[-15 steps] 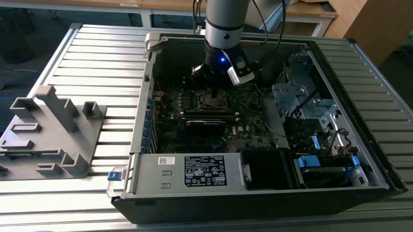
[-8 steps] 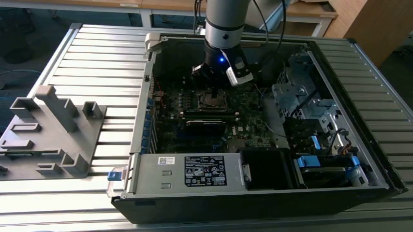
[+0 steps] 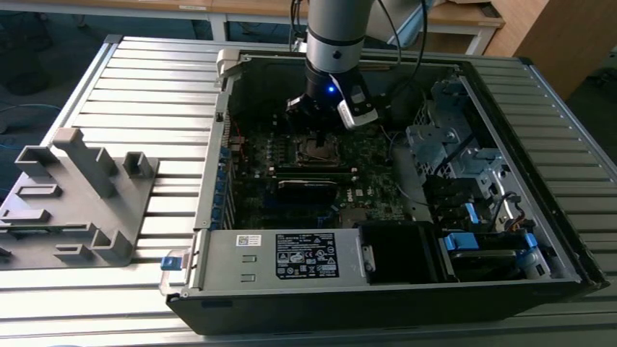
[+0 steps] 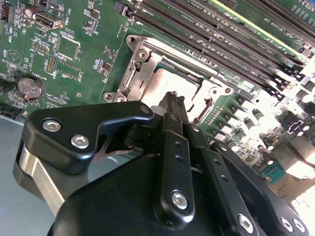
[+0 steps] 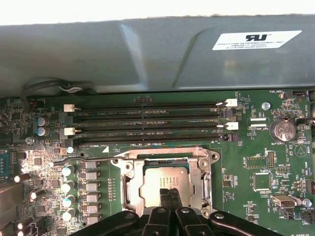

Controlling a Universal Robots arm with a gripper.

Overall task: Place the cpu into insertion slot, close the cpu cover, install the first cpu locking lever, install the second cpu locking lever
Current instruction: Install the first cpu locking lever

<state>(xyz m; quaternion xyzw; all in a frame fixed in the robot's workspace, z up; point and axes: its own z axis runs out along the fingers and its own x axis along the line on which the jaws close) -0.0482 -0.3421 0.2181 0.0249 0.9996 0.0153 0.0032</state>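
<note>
In the open black computer case (image 3: 386, 314), above the green circuit board (image 5: 246, 147), black jaws hang closed, empty, over the silver-rimmed square insertion slot (image 5: 167, 153). Its thin silver cpu cover (image 5: 132, 189) frames the seated grey-bronze cpu (image 5: 162, 179): light, stiff, probably fragile, best held by edges.

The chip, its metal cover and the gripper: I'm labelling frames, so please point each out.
chip (image 5: 156, 181), first wrist view, its grey metal top.
metal cover (image 5: 130, 189), first wrist view, silver side bar.
gripper (image 5: 170, 194), first wrist view, between its fingertips.
</note>
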